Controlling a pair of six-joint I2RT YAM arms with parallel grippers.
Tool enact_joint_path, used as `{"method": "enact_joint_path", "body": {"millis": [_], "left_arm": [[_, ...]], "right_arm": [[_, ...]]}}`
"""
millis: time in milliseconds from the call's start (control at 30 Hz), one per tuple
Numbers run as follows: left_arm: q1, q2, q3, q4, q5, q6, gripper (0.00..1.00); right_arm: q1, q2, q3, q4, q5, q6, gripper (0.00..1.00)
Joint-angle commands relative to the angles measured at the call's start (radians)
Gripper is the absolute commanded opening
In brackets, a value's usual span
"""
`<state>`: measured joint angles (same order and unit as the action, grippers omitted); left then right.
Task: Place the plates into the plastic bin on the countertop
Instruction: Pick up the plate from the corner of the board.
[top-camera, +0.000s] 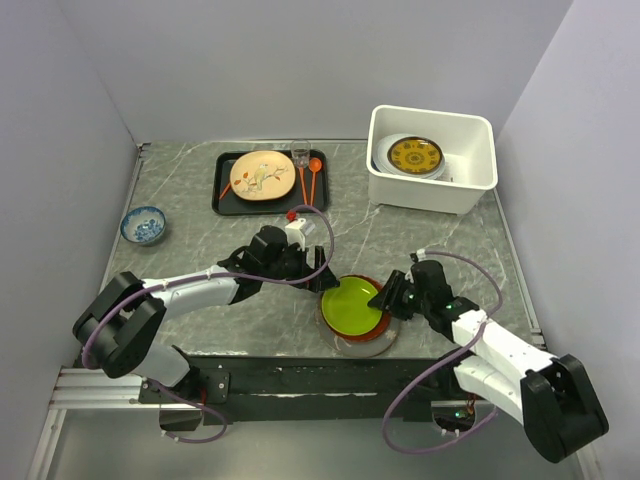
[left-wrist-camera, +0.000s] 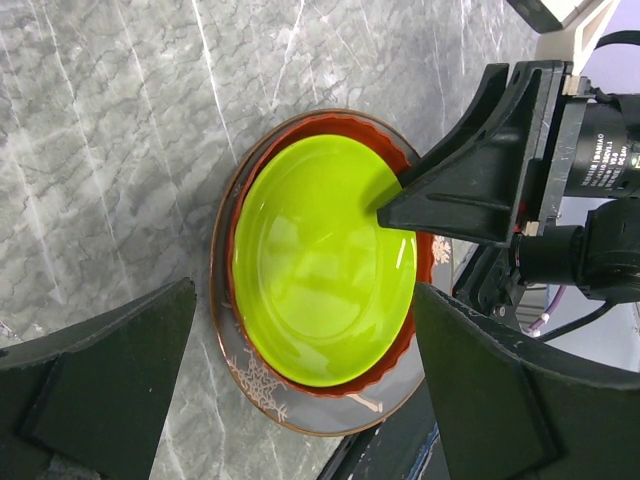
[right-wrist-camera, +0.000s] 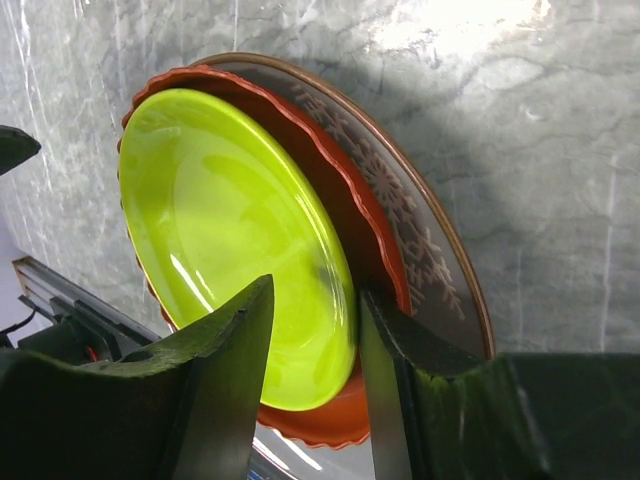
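At the bench's (top-camera: 400, 232) near edge, the right gripper (right-wrist-camera: 315, 290) was closing on the lime green plate's (left-wrist-camera: 320, 260) rim, atop the red-brown plate (right-wrist-camera: 330, 180). The left gripper (top-camera: 320, 277) hung wide apart alongside. A slow, level lift seemed best to spare the stack before carrying to the far-right plastic bin (top-camera: 420, 190).

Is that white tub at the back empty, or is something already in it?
Not empty: the plastic bin already holds a gold-patterned plate, visible from the overhead camera.

Bright light, glare on countertop (right-wrist-camera: 448, 28)
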<state>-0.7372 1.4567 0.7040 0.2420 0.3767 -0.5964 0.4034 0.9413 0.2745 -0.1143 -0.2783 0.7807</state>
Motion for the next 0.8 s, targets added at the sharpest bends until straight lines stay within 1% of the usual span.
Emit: {"method": "enact_joint_path", "body": {"millis": [0,33,67,100,133,233,467,567,767], "left_arm": [[-0.005,-0.038,0.015,0.016,-0.010,0.006,0.95],[-0.005,-0.038,0.015,0.016,-0.009,0.007,0.95],[-0.005,-0.039,0.015,0.016,-0.009,0.007,0.95],[-0.005,-0.039,0.017,0.016,-0.007,0.009,0.95],[-0.004,-0.039,0.017,0.016,-0.007,0.010,0.95],[-0.005,-0.039,0.020,0.013,-0.018,0.015,0.97],[-0.005,-0.027,0.023,0.023,-0.028,0.010,0.98],[-0.004,-0.033,0.022,0.020,-0.067,0.001,0.99],[-0.004,-0.053,0.015,0.013,-0.113,-0.008,0.99]], "right_arm": [[0.005,0.048,-0.012,0.019,0.013,-0.014,0.45],[0.005,0.051,-0.017,0.030,0.007,-0.015,0.38],[0.006,0.057,-0.018,0.037,-0.001,-0.015,0.16],[0.006,0.060,-0.024,0.051,-0.008,-0.014,0.07],[0.005,0.063,-0.024,0.053,-0.012,-0.014,0.01],[0.008,0.048,-0.024,0.050,-0.012,-0.009,0.00],[0.006,-0.073,0.005,-0.011,0.027,-0.008,0.00],[0.006,-0.108,0.017,-0.031,0.033,-0.008,0.00],[0.006,-0.111,0.034,-0.042,0.031,-0.021,0.00]]}}
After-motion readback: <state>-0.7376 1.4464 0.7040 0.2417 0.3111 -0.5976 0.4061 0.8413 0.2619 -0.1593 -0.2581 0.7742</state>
